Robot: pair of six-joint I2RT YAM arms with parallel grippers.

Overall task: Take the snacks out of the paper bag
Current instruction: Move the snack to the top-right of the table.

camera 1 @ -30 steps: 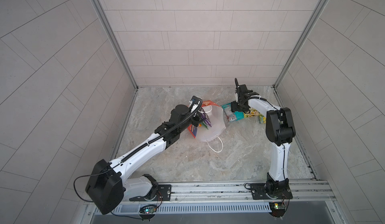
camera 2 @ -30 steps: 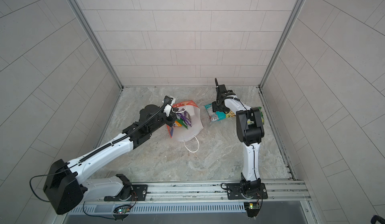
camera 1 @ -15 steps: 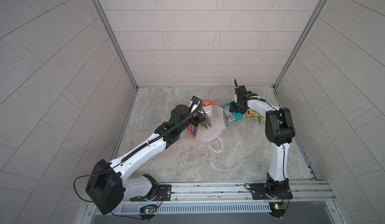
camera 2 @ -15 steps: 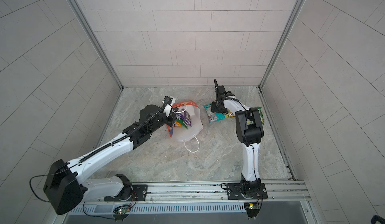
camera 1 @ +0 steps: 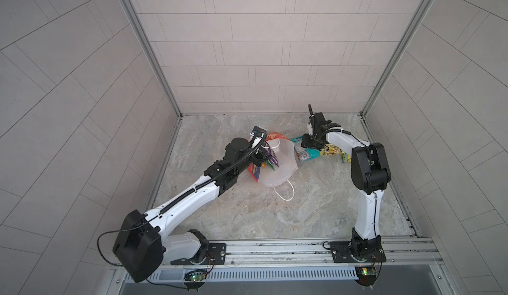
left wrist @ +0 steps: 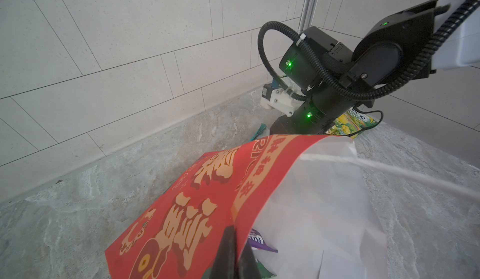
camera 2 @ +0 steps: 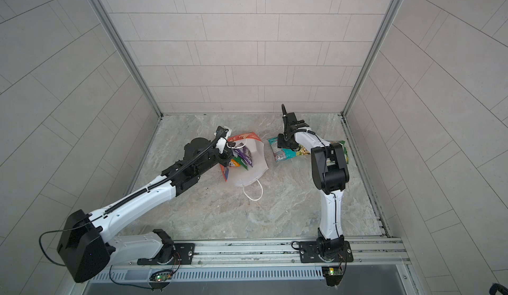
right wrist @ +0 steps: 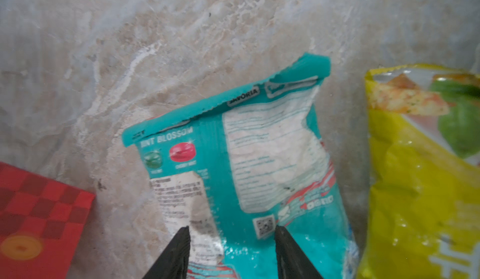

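Both top views look steeply down from high at the front, sharing the whole tabletop [camera 1: 247,211]. Left wrist view sits close over the paper bag [left wrist: 197,199], facing the right arm [left wrist: 324,64]. Right wrist view looks down, very near, at the teal packet [right wrist: 259,160].

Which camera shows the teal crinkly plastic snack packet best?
The right wrist view: the teal plastic packet fills the middle of the frame, print visible. In both top views it is small, partly under the right arm. The left wrist view shows only a teal tip behind the red paper bag.
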